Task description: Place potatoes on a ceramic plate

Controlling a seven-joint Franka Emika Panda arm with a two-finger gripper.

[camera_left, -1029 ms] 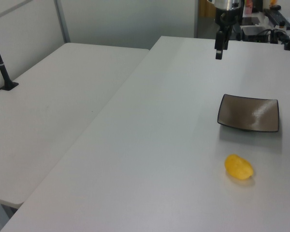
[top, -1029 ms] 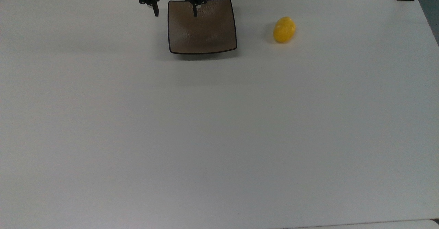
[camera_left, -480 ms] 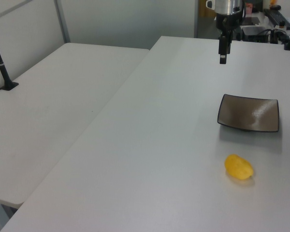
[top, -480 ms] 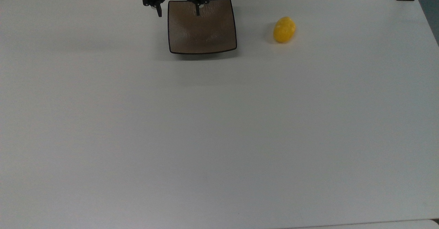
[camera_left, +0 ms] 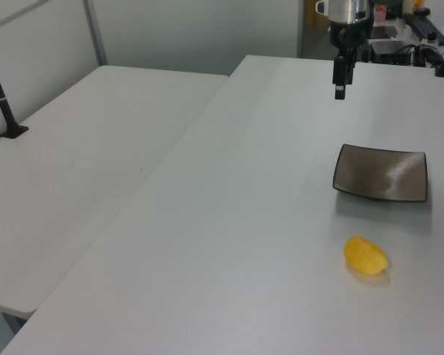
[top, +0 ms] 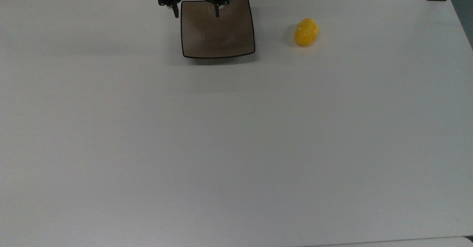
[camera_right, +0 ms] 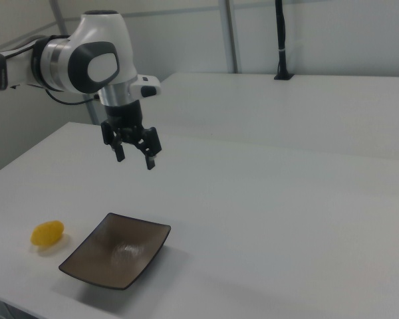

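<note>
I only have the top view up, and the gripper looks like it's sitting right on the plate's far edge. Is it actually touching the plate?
Observer: No. In the right view the gripper hangs well above the ceramic plate, with bare table showing between them.
Operator: Are the fingers open?
Observer: Yes, the right view shows the two fingers spread apart with nothing between them.
Operator: And the potato, is it anywhere near the arm?
Observer: No. In the left view the potato lies on the table on the near side of the plate, while the gripper hangs beyond the plate's far side.
</note>
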